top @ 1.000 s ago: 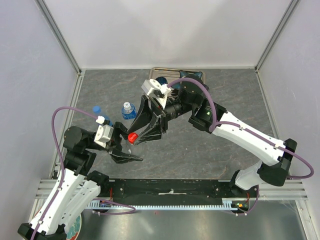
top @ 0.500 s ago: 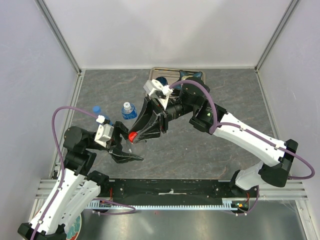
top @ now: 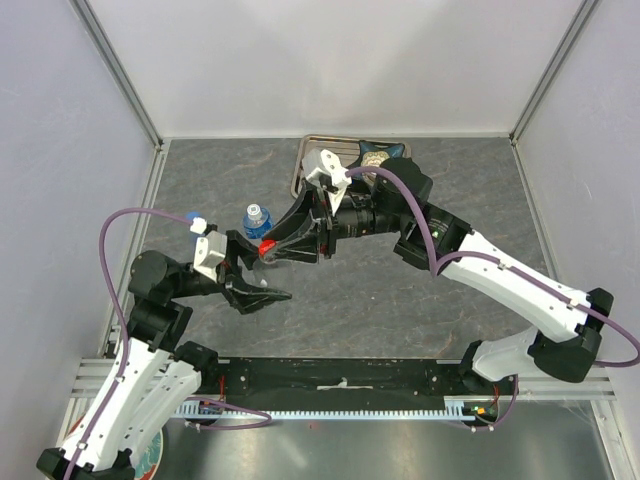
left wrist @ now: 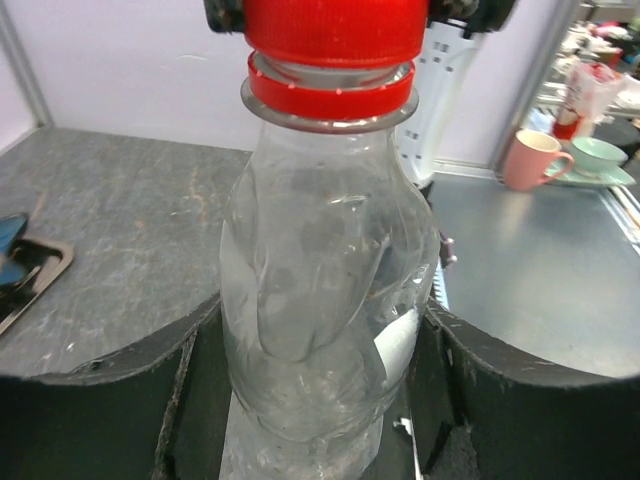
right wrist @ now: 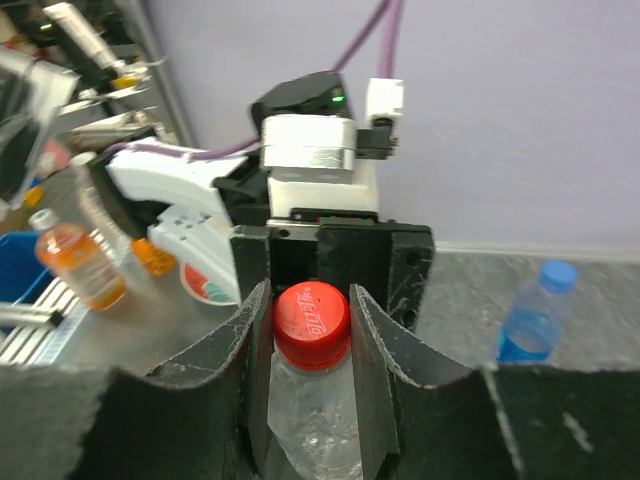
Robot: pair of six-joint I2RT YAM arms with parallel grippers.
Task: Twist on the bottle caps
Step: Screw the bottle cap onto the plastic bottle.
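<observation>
My left arm [top: 130, 370] rises from the near-left base and bends inward, its end effector [top: 250, 280] pointing toward the middle, fingers part-spread and gripping the body of a clear bottle [left wrist: 320, 290]. My right arm [top: 510, 275] reaches far across from the near right, wrist turned leftward. Its end effector [top: 270, 250] is clamped tight on the red cap [right wrist: 311, 315] atop that bottle.

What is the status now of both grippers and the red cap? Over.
Left gripper shut on clear bottle. Right gripper shut on red cap, cap on the neck. Nothing in the way.
</observation>
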